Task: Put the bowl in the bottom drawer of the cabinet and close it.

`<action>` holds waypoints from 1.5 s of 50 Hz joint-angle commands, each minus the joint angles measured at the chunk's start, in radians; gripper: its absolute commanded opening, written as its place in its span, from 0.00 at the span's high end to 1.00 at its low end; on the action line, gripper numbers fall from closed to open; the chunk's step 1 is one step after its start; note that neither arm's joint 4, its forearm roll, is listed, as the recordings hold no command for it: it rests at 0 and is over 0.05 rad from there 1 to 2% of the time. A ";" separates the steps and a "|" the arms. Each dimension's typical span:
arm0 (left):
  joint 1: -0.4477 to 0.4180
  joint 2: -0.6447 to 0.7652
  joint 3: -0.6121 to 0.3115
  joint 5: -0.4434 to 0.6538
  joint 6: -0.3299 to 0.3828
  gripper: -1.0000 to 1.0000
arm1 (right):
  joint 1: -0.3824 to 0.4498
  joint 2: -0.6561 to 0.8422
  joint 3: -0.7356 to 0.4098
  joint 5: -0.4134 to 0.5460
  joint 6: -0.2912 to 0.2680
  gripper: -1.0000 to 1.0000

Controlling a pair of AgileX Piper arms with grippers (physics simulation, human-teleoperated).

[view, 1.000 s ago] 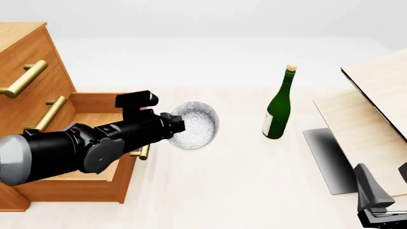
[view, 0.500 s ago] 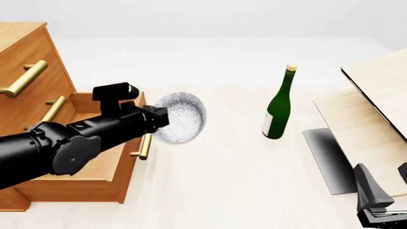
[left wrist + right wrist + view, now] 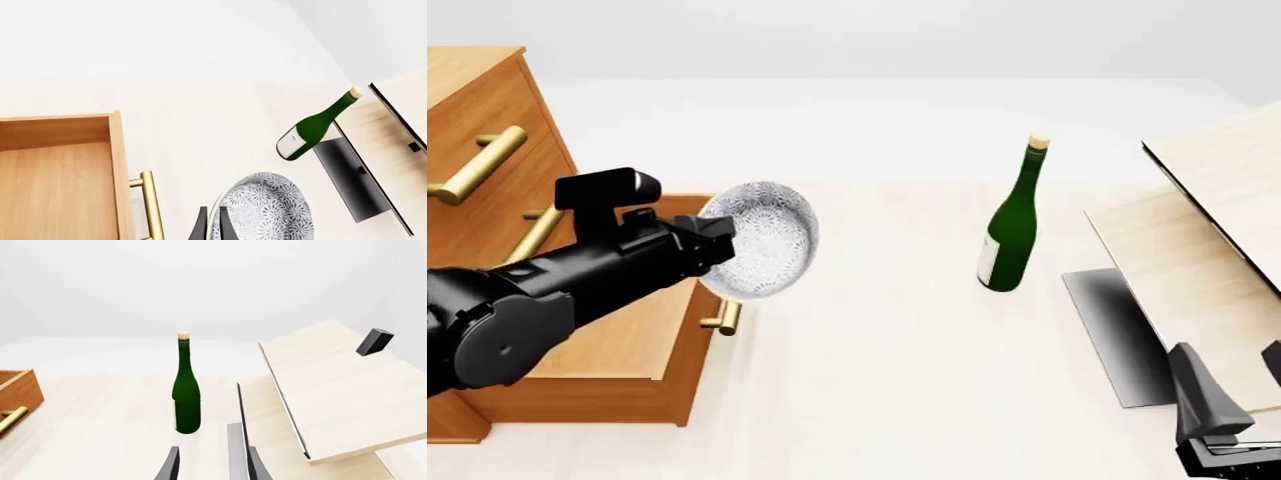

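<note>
**A:** Jaws first: how do they stand?

**B:** On the left gripper (image 3: 710, 243) they are clamped on the rim of the bowl (image 3: 761, 239), one finger on each side of the rim in the left wrist view. On the right gripper (image 3: 210, 460) they stand apart with nothing between them.

**A:** Go from the biggest thing down.

**B:** A pale surface (image 3: 934, 380) carries everything. On its far left stands the cabinet (image 3: 474, 130), orange-brown wood with brass bar handles. Its bottom drawer (image 3: 627, 340) is pulled out toward the right, its inside bare wood, with the short brass handle (image 3: 729, 318) on its front. On the right side lean pale wooden boards (image 3: 1214, 230), with a dark panel (image 3: 1114, 330) beneath them.

**A:** And the arms?

**B:** The left arm (image 3: 534, 300) reaches in from the near left, across the open drawer. The right gripper sits low at the near right corner.

**A:** Smaller things?

**B:** A green bottle (image 3: 1012, 225) stands upright right of centre, well apart from the bowl. The bowl is held in the air, tipped on its side, with its speckled inside facing the front camera. It hangs by the drawer's front, above the handle.
</note>
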 commanded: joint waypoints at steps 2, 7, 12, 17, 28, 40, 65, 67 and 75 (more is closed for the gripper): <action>0.040 -0.072 0.021 0.024 0.017 1.00 | 0.000 0.000 0.000 0.000 0.000 0.00; 0.066 -0.093 0.026 0.035 0.029 1.00 | 0.000 0.001 0.000 0.000 0.000 0.00; 0.086 -0.122 0.034 0.046 0.040 1.00 | 0.000 0.000 0.000 0.000 0.000 0.00; 0.121 -0.143 0.048 0.055 0.046 1.00 | 0.000 0.001 0.000 0.000 0.000 0.00; 0.176 -0.169 0.057 0.064 0.062 1.00 | 0.000 0.000 0.000 0.000 0.000 0.00; 0.240 -0.200 0.067 0.059 0.115 1.00 | 0.000 0.000 0.000 0.000 0.000 0.00; 0.367 -0.198 0.108 0.021 0.152 1.00 | 0.000 0.000 0.000 0.000 0.000 0.00; 0.379 -0.193 0.117 0.014 0.154 1.00 | 0.000 0.001 0.000 0.000 0.000 0.00; 0.401 -0.169 0.134 -0.011 0.149 1.00 | 0.000 0.000 0.000 0.000 0.000 0.00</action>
